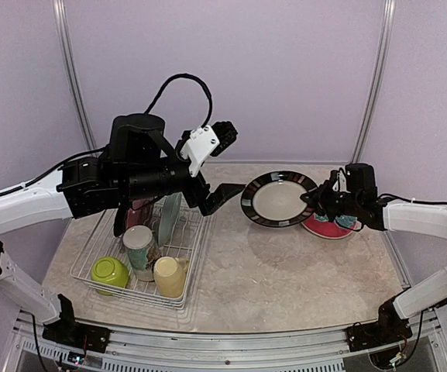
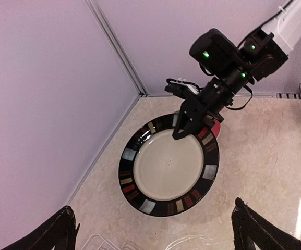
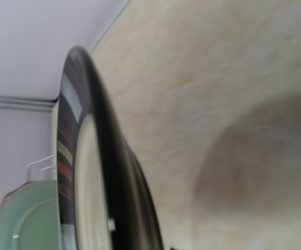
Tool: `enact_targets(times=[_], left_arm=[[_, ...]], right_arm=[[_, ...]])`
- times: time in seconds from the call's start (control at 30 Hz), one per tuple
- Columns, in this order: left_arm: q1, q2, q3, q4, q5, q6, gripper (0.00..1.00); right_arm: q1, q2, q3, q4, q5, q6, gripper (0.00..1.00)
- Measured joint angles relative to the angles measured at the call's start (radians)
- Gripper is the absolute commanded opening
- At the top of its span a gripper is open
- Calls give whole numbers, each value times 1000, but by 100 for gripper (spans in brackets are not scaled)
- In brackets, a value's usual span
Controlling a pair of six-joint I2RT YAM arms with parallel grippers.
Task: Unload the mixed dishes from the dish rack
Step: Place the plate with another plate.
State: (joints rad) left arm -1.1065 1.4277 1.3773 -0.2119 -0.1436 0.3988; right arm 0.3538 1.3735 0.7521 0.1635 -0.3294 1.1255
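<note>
White-shelled left arm (image 1: pixel 22 205) and right arm (image 1: pixel 421 217) have black joints. A black cable (image 1: pixel 183 76) loops above the left's white wrist bracket (image 1: pixel 200 147). Green lights (image 2: pixel 206 54) dot the black housing behind the right gripper (image 2: pixel 183 127).

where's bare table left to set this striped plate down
The widest bare stretch of table is front and middle, between the dish rack on the left and the red plate on the right. Crowded: the rack itself, and the right rear, where the right tool holds the striped plate by the red one.
</note>
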Motion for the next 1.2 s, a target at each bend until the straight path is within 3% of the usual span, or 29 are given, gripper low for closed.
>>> enact_targets(times=[0.23, 0.57, 1.2], left_arm=[[114, -101, -61, 3, -12, -190, 99], [176, -119, -103, 11, -119, -322, 99], [346, -114, -43, -98, -42, -549, 99]], right_arm=[[-140, -135, -94, -91, -11, -69, 0], [-485, -188, -131, -143, -76, -151, 0], [-534, 95, -108, -70, -169, -218, 0]])
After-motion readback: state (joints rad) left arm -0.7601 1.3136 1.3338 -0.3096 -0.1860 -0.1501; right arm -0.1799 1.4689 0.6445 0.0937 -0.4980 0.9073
